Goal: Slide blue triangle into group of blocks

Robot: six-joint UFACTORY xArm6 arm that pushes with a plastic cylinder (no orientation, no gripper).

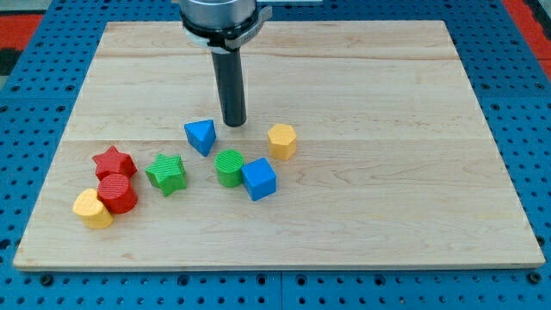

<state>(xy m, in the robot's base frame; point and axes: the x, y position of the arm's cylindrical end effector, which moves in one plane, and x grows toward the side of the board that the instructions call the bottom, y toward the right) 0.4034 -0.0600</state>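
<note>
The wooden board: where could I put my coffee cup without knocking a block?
The whole view's right side, past the yellow block and blue cube, is bare, as is the strip along the view's bottom. It is crowded from the red star to my tip beside the blue triangle.

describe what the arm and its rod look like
A straight, smooth, dark grey cylindrical rod hangs from a wider light grey round housing with a black collar below it. My tip is a plain blunt end. No cables or markings show.
</note>
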